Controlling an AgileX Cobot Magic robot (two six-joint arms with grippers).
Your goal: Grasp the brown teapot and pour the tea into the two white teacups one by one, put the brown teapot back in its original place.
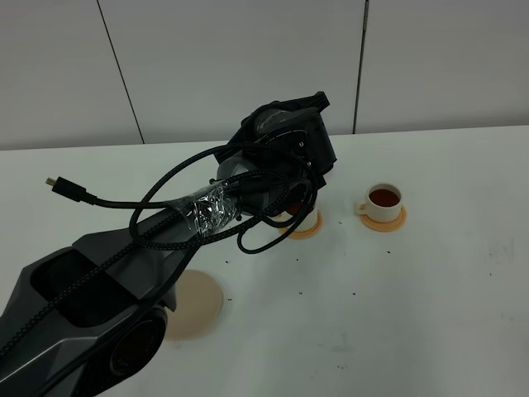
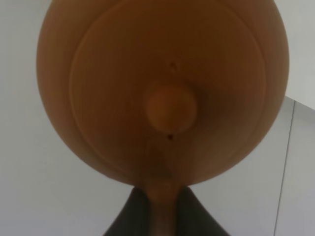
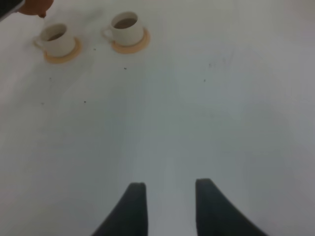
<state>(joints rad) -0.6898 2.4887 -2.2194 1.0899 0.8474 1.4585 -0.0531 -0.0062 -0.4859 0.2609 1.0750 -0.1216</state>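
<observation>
The brown teapot fills the left wrist view, lid knob toward the camera. My left gripper is shut on its handle, dark fingers on either side. In the high view the left arm's wrist hides the pot and hangs over the nearer white teacup. The right wrist view shows the pot's spout tipped just above that teacup, which holds some dark tea. The other teacup is full of tea. My right gripper is open over bare table. The beige coaster lies bare.
Each cup stands on a small orange saucer. The left arm's cables loop above the table's middle. A white wall panel runs behind the table. Small dark specks dot the white tabletop.
</observation>
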